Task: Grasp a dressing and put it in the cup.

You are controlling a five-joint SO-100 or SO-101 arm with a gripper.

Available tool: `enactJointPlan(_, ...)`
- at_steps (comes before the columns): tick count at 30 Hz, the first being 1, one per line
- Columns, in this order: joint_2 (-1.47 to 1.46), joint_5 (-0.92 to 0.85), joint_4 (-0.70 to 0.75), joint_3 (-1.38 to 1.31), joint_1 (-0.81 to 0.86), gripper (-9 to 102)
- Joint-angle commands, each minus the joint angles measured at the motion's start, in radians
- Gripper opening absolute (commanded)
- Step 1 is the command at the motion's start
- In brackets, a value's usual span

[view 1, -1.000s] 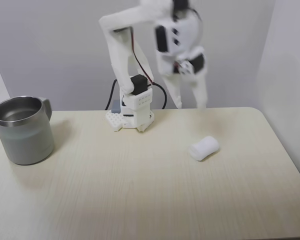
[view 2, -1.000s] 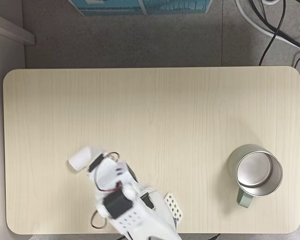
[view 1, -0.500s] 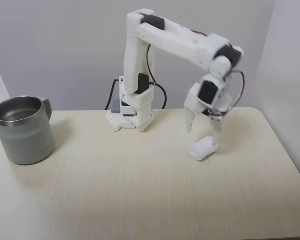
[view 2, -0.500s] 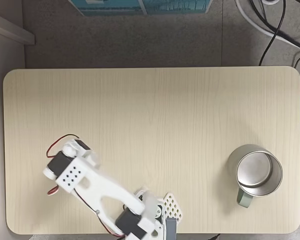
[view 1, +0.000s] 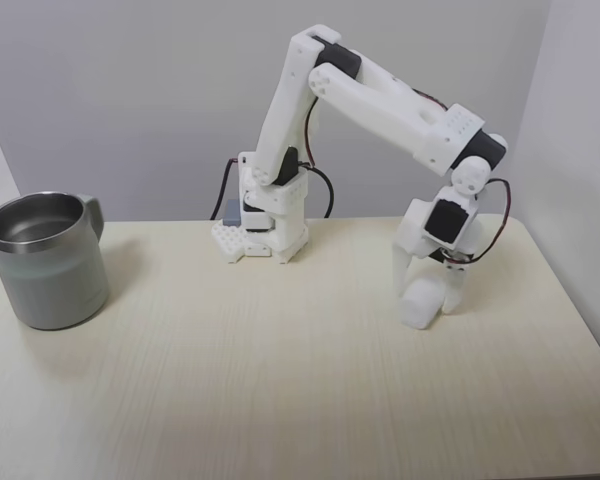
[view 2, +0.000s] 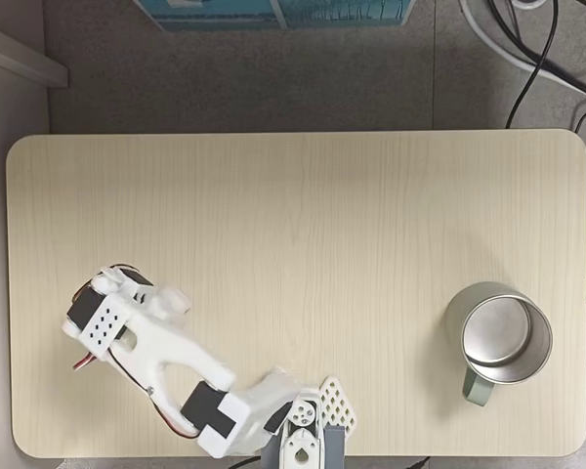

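Note:
The dressing (view 1: 421, 303), a small white roll, lies on the right part of the table in a fixed view from the front. My gripper (view 1: 425, 298) has come down over it, open, with one finger on each side of the roll and the tips near the tabletop. In a fixed view from above, the wrist (view 2: 107, 322) covers that spot near the table's left end and the dressing is hidden beneath it. The cup (view 1: 46, 262), a grey-green steel mug, stands upright at the far left; from above the cup (view 2: 498, 337) shows a bare metal inside.
The arm's base (view 1: 265, 225) is fixed at the back middle of the light wood table (view 1: 230, 380). Bare tabletop (view 2: 303, 234) stretches between gripper and cup. Cables (view 2: 537, 49) and a blue box (view 2: 273, 10) lie on the floor beyond the table.
The arm has swung out and lowered over the last second. The gripper has dropped from above the dressing to straddle it. The dressing has turned and shifted slightly, and the cup has not moved.

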Motion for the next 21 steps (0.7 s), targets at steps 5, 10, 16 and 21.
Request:
enactJointPlan(5,0.048,0.005,-0.032,-0.025,-0.023,2)
enactJointPlan(10,0.04,-0.005,-0.04,-0.037,-0.028,0)
enactJointPlan(16,-0.043,-0.009,-0.018,-0.041,-0.014,0)
enactJointPlan(21,-0.238,-0.025,0.155,0.054,0.008,0)
